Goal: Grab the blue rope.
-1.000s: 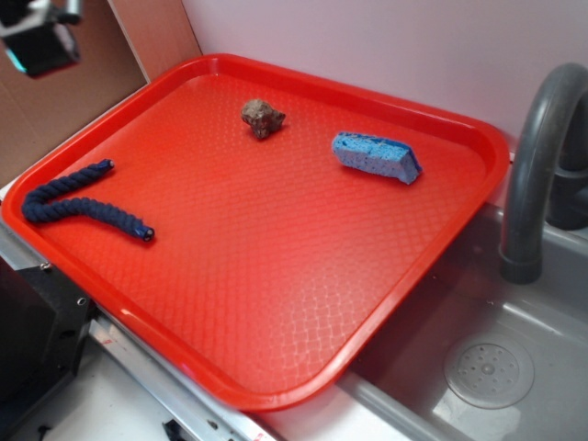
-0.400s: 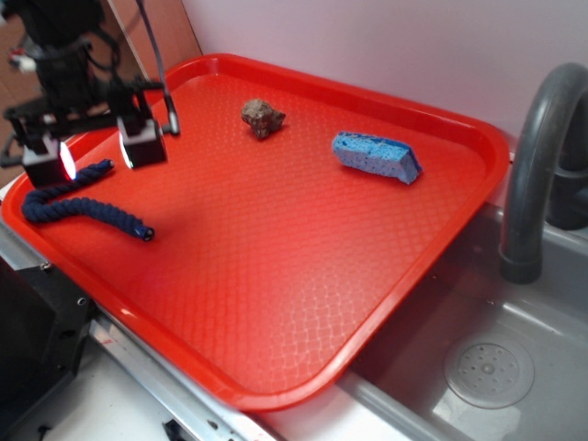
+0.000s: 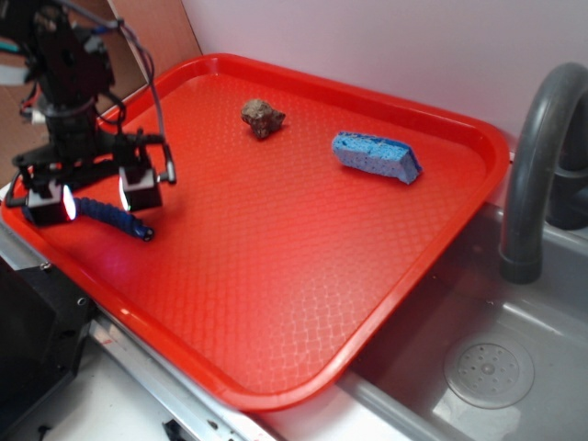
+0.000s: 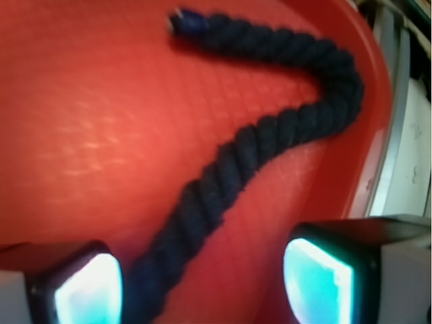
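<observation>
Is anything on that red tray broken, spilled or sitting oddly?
Nothing looks spilled or damaged. The blue rope lies bent on the red tray under the open claw. A brown lumpy thing and a blue sponge sit apart, farther back.

Toy kitchen set-up, likely in a lab. Right side of the exterior view: grey plastic sink basin [image 3: 514, 340] with a moulded drain disc [image 3: 489, 374] at lower right, and a curved grey faucet [image 3: 537, 156] rising at the right edge (all one matte plastic, no metal). A red cafeteria tray [image 3: 303, 372] fills the centre, holding a blue sponge [image 3: 377, 156]. Plain pale wall [image 3: 386, 46] across the top. Robot arm [image 3: 69, 101] at upper left.
</observation>
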`<state>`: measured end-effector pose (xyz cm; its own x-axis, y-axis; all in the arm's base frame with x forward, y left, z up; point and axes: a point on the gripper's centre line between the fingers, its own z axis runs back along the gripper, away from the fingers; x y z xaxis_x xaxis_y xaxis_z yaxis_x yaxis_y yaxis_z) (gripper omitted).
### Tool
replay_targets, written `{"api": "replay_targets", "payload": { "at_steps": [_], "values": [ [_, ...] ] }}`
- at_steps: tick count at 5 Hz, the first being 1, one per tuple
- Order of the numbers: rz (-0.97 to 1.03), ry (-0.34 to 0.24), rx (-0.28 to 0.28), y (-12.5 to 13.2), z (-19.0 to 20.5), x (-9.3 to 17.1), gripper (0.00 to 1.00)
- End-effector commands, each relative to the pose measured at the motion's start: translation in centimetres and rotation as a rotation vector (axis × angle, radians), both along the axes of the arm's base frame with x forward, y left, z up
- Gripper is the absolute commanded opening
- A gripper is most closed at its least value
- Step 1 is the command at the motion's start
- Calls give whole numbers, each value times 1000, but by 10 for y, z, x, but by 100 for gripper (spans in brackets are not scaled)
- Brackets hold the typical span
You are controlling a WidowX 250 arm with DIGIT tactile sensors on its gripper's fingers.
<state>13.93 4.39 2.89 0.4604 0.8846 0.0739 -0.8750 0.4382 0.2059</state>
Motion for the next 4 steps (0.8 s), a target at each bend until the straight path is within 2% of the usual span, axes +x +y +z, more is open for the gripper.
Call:
{"api": "replay_targets", "payload": {
  "at_steps": [1,2,3,4],
  "values": [
    [-69,-120,-28,16,-14,9,100],
    [-174,-180,-88,22,-21,14,92],
    [-186,-167,-64,24,-24,11,0],
    [-260,-171,-28,20,-24,11,0]
  ]
}}
